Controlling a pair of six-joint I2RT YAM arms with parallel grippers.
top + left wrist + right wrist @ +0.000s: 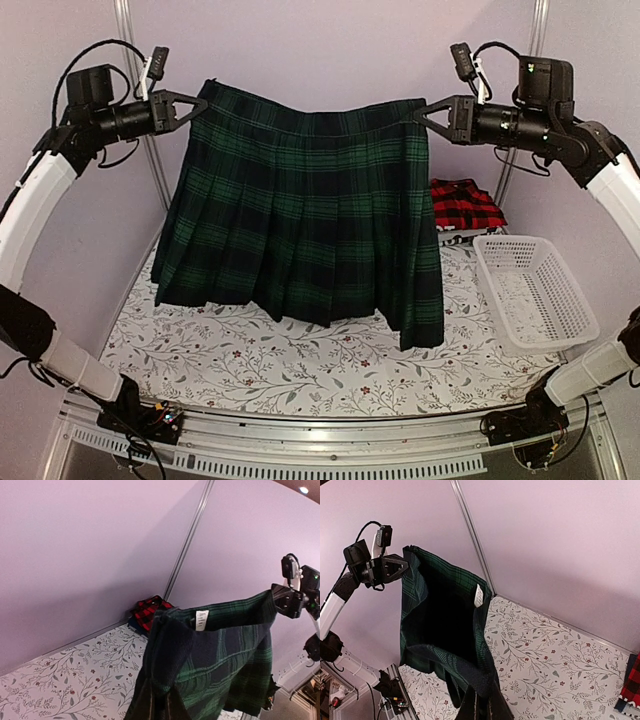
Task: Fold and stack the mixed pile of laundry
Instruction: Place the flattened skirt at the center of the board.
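Note:
A dark green-navy plaid pleated skirt (300,215) hangs spread in the air, held by its waistband at both top corners. My left gripper (196,104) is shut on the left corner; in the left wrist view (161,702) the waistband runs between the fingers. My right gripper (422,114) is shut on the right corner, also seen in the right wrist view (482,705). The hem hangs just above the floral cloth (300,365). The red-and-black checked shirt (464,207) lies folded at the back right, on a navy garment (134,624) whose edge shows under it.
A white lattice basket (533,290) stands at the right of the table. Lilac walls with a metal corner post (135,60) close in the back. The table's metal front rail (320,440) runs along the near edge.

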